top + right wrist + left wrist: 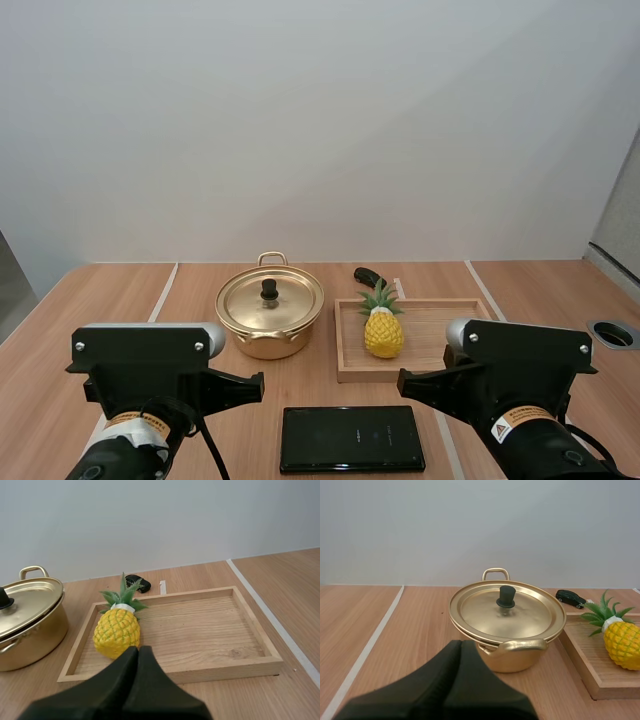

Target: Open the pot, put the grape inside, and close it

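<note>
Shiny round pot (268,343) — possibly brass

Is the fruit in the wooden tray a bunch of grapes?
No: the wooden tray holds a yellow pineapple with green leaves.

You have one table (120,300) in front of you. On it, count one gold pot (262,345) left of centre, with two handles (272,258) and one lid (285,305), and one black knob (269,290) on that lid. Right of the pot there is one wooden tray (440,335), and in it one pineapple (384,332). Just past the tray's far edge is one small black toy car (368,276). Nearest you lies one flat black slab (351,438). Grippers number two: one left gripper (461,643) and one right gripper (138,650).
</note>
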Motion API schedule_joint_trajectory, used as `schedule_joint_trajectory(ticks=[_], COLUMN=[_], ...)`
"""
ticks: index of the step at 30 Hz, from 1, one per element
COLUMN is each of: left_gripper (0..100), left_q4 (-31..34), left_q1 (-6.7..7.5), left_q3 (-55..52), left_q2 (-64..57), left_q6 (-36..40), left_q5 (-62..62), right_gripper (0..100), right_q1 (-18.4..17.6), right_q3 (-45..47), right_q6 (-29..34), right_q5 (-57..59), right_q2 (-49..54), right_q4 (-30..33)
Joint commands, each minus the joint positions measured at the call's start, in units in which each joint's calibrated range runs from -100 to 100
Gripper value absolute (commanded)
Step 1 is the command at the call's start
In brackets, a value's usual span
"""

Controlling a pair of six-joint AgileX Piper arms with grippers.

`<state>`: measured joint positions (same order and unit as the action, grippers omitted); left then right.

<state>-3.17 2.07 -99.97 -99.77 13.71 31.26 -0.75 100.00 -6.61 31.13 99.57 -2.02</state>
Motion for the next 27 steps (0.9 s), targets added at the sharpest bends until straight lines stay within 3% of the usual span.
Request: schedule_joint_trajectory(ticks=[1,27], left_gripper=[0,0], left_q4=[-1.50,-2.24], left_q1=[0.02,0.02], left_q3=[-0.03,-0.03], left_q2=[-0.23,-0.23], left_q6=[0.34,-0.07], left_q5=[-0.02,0.15], right_gripper=[0,0], right_q1=[0.21,0.04], right_q3=[0.00,0.00], right_q6=[-0.09,-0.09], right_q5=[0.26,0.26], right_q2=[0.43,0.43], right_q4=[-0.21,-0.21])
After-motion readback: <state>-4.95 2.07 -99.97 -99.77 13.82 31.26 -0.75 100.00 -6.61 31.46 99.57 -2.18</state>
